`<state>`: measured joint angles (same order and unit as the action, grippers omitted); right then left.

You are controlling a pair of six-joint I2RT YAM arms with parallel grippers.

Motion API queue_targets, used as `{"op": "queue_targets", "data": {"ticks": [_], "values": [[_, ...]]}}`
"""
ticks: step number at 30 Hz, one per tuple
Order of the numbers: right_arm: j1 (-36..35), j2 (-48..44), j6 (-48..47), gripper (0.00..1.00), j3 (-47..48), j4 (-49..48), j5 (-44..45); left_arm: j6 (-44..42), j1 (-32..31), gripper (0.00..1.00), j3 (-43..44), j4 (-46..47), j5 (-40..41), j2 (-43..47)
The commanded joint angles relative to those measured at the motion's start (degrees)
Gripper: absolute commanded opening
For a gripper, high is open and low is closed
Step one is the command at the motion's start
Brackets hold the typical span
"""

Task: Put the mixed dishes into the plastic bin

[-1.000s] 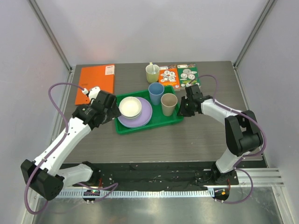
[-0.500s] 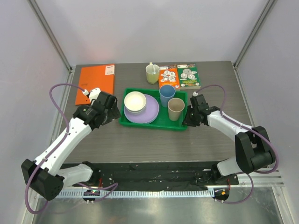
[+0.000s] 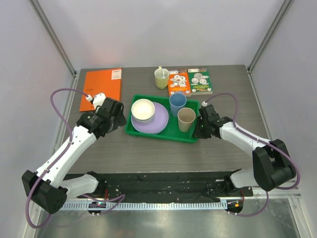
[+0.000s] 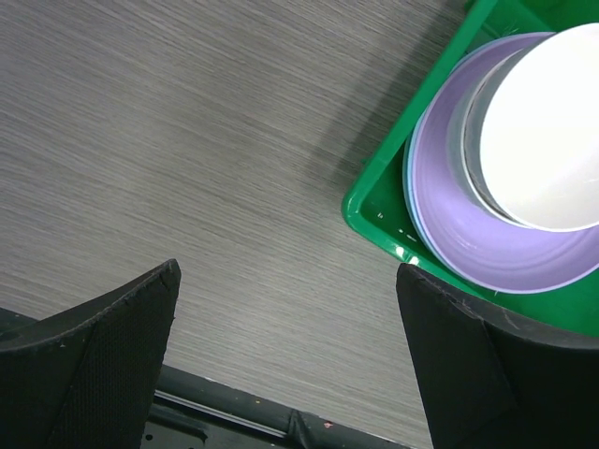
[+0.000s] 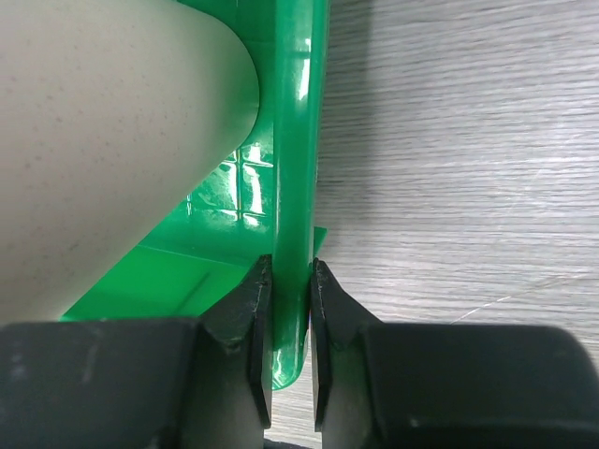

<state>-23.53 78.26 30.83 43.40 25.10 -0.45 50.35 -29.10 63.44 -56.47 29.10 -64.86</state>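
the right gripper [image 5: 290, 281] pinched the rim of the plastic bin [image 3: 171, 132] at its 3 o'clock side. the left gripper [image 4: 285, 290] gaped wide, empty, over the table [image 3: 148, 153] by the bin's 9 o'clock edge.

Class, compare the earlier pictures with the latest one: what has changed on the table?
The right gripper, shut on the rim of the bin, swung its right end towards the arms, clockwise from above; plates, bowl and cups rode along. The left gripper stayed open beside the bin; folder, mug and booklets unmoved.
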Motion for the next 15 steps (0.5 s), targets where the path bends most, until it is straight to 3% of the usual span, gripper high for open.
{"op": "queue_targets", "data": {"ticks": [1,15], "values": [[-4.58,-0.04,-2.18,0.01,-2.35,1.88,-7.28,-0.51,0.27,0.96,0.19,0.92,2.98,2.54],[-7.76,3.74,-3.67,0.01,-1.74,0.83,-7.11,-0.69,0.27,0.96,0.37,0.83,3.42,0.96]]}}
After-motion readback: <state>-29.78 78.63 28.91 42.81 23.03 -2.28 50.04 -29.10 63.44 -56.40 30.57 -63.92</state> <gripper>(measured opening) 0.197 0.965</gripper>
